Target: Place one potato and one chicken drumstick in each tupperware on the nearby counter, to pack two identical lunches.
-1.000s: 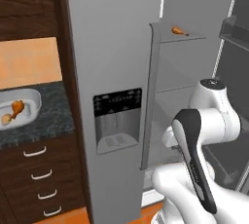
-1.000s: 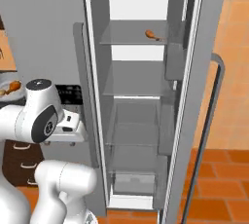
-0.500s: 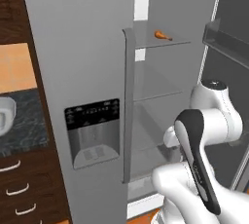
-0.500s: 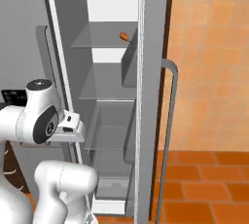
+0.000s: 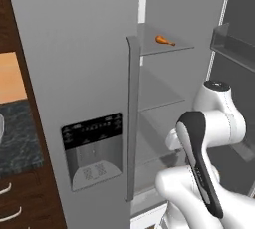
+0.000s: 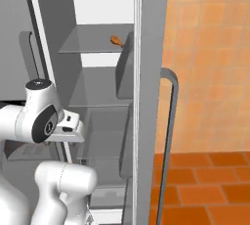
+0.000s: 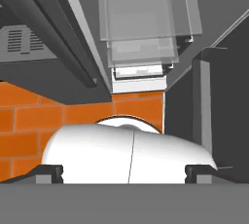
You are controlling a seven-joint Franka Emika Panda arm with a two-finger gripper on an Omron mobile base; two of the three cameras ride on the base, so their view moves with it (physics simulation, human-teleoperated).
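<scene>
Lying on the fridge's upper glass shelf (image 5: 167, 49), the chicken drumstick (image 5: 164, 40) sits well above the arm, thin bone end pointing right in the left base view, while the fingers (image 7: 125, 172), spread wide and empty, aim downward.

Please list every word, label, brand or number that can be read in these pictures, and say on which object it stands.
No text can be read.
Dispenser panel on the closed fridge door: small pale marks, too blurred to read.
Chicken drumstick and glass shelf: no labels.
</scene>
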